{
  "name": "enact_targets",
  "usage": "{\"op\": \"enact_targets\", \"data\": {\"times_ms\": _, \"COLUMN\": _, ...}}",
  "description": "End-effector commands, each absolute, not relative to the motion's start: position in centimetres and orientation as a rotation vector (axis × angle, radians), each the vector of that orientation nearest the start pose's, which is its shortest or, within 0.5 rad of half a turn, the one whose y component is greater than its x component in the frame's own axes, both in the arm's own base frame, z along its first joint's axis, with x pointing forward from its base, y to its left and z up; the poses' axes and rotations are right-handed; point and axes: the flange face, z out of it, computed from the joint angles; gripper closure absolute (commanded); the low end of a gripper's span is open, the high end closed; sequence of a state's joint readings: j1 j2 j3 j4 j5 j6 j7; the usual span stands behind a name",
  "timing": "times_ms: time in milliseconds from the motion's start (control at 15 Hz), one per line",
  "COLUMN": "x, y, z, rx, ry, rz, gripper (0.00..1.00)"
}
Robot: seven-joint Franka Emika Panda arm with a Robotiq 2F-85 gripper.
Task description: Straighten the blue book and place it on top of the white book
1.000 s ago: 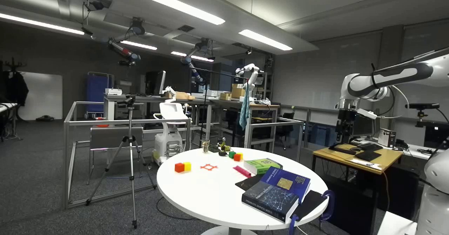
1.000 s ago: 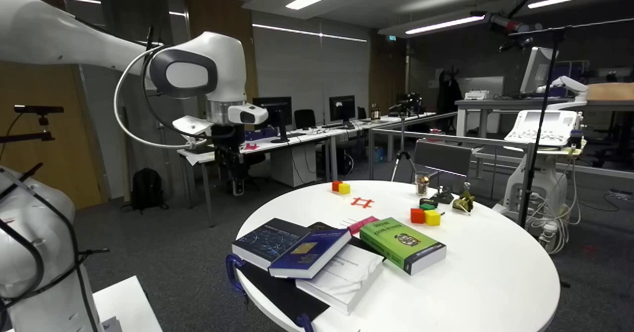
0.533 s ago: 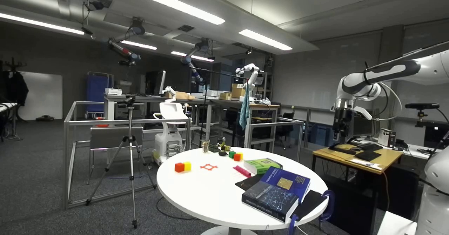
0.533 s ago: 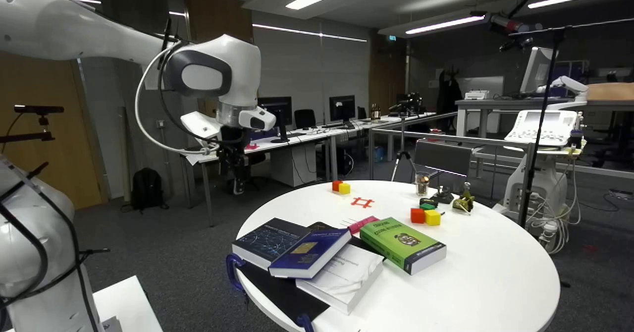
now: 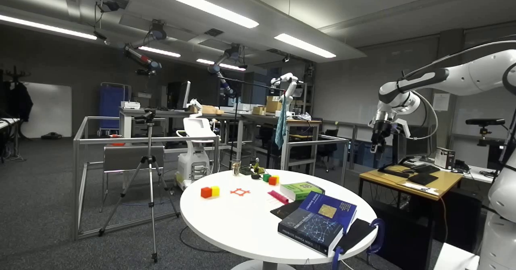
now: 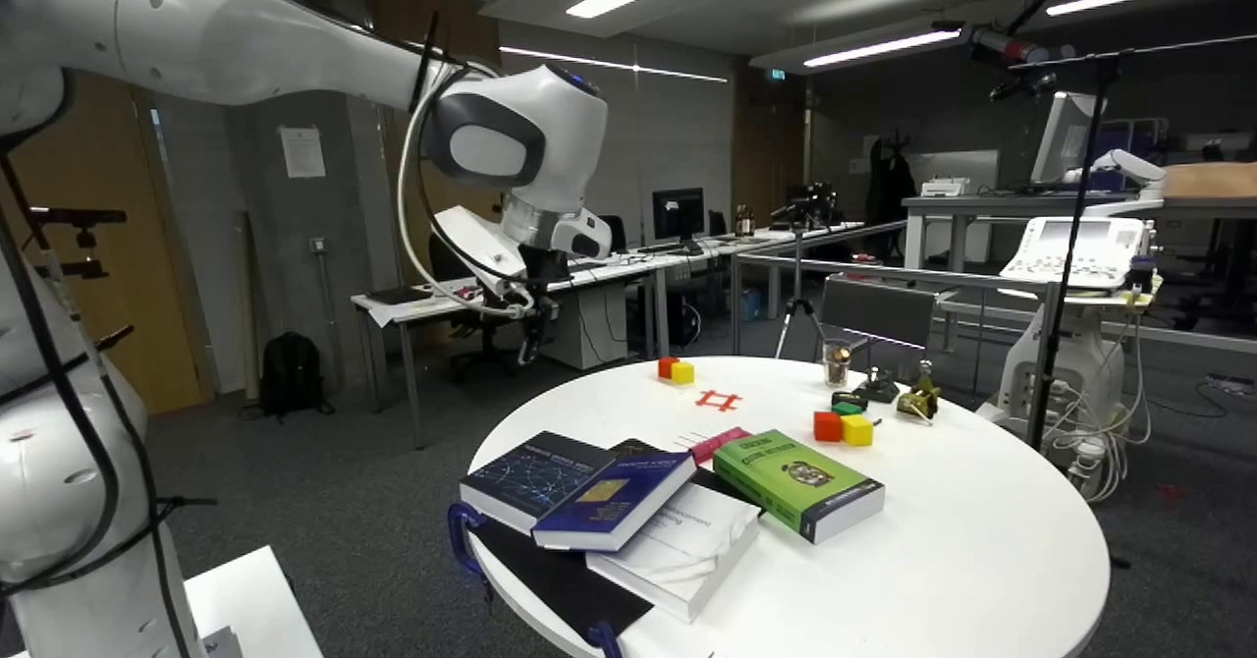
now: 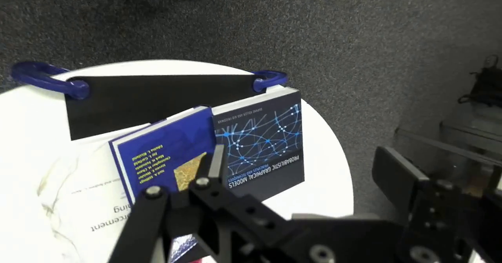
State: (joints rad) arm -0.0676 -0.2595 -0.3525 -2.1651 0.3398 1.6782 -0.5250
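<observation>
Swings the arm [image 6: 285,54] farther toward the table [image 6: 943,540] than a second ago, carrying the gripper [image 7: 301,157] along and tipping it off vertical; leaves every book lying as before. Holds the jaws spread wide, pinching nothing, well above and apart from the books. Shows the blue book [image 6: 616,501] skewed and tilted, with one side up on the white book [image 6: 681,552] and the opposite side sloping down toward the dark book [image 6: 537,476]; cannot tell if touching there. Finds it, in the wrist view, left of the gap, partly hidden behind one finger [image 7: 217,163], with its long axis running inward from the table's rim, roughly across the line of the jaws. Frames the dark book, rim and floor [image 7: 353,39] in the gap. Likely calls for a shift of the only arm toward the blue book, a slight turn to square up, then a descent. Must probably work around the dark book, close along one long side, and the white book, beneath the other; seems to leave a finger little room. Has the black mat [image 7: 160,97] and two blue clamps [image 7: 53,83] toward the rim, the green book [image 6: 800,486] near the white one.
</observation>
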Motion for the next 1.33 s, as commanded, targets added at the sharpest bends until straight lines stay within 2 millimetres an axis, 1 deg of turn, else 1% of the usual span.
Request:
{"op": "enact_targets", "data": {"times_ms": 0, "x": 45.4, "y": -18.3, "z": 48.9, "rx": -2.55, "ry": -0.168, "rz": 0.011, "gripper": 0.0}}
{"op": "enact_targets", "data": {"times_ms": 200, "x": 47.8, "y": -20.6, "z": 47.2, "rx": -2.509, "ry": -0.152, "rz": 0.006, "gripper": 0.0}}
{"op": "enact_targets", "data": {"times_ms": 333, "x": 48.7, "y": -22.4, "z": 46.0, "rx": -2.49, "ry": -0.124, "rz": 0.035, "gripper": 0.0}}
{"op": "enact_targets", "data": {"times_ms": 600, "x": 50.1, "y": -26.4, "z": 43.1, "rx": -2.488, "ry": -0.046, "rz": 0.107, "gripper": 0.0}}
{"op": "enact_targets", "data": {"times_ms": 800, "x": 50.9, "y": -28.8, "z": 40.9, "rx": -2.483, "ry": -0.006, "rz": 0.164, "gripper": 0.0}}
{"op": "enact_targets", "data": {"times_ms": 933, "x": 51.4, "y": -30.0, "z": 39.6, "rx": -2.477, "ry": 0.002, "rz": 0.201, "gripper": 0.0}}
{"op": "enact_targets", "data": {"times_ms": 1067, "x": 52.0, "y": -30.7, "z": 38.6, "rx": -2.46, "ry": 0.02, "rz": 0.228, "gripper": 0.0}}
{"op": "enact_targets", "data": {"times_ms": 1133, "x": 52.1, "y": -30.8, "z": 38.7, "rx": -2.437, "ry": 0.037, "rz": 0.251, "gripper": 0.0}}
{"op": "enact_targets", "data": {"times_ms": 1200, "x": 51.9, "y": -30.4, "z": 38.7, "rx": -2.385, "ry": 0.066, "rz": 0.319, "gripper": 0.0}}
{"op": "enact_targets", "data": {"times_ms": 1267, "x": 51.5, "y": -30.1, "z": 37.8, "rx": -2.443, "ry": 0.045, "rz": 0.262, "gripper": 0.0}}
